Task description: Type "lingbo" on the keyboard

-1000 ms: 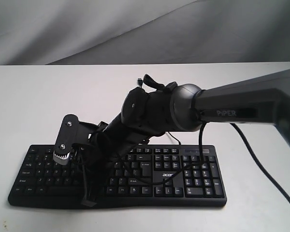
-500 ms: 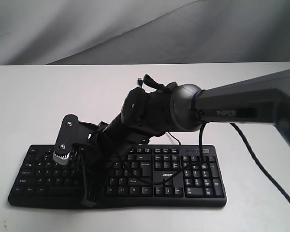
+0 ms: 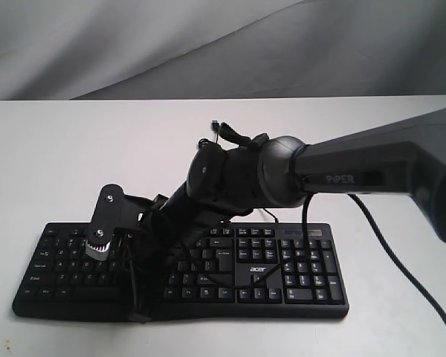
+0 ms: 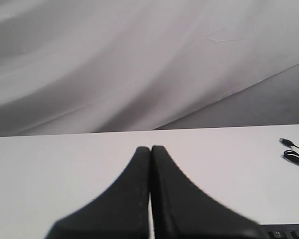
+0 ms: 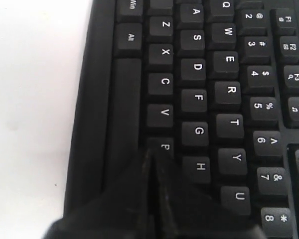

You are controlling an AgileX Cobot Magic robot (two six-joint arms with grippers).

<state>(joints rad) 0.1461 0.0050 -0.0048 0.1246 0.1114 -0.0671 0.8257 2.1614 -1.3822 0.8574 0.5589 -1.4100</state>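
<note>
1. The right gripper (image 5: pixel 153 158) is shut tight. Its two fingers are pressed together into one thin point, and it holds nothing.
2. That point sits right over the key (image 5: pixel 164 146) next to V (image 5: pixel 163 113) in the bottom row of letters. The letter on it is half hidden, but I think it is B. I cannot tell if the tip touches the key.
3. The left gripper (image 4: pixel 150 149) is shut too and holds nothing. It hangs over the white table (image 4: pixel 65 164), and only a corner of the keyboard shows beside it.
4. The keyboard (image 3: pixel 297 286) lies flat on the table. The right arm (image 3: pixel 357 160) reaches across it to the side with the letters.
5. I think the job right now is the "b" in "lingbo".
6. To do it well, go straight down onto the middle of B. Press one time, short and soft, then lift up.
7. The tip must not lean on V or slip onto the space bar (image 5: pixel 127 99). That would type a wrong thing.
</note>
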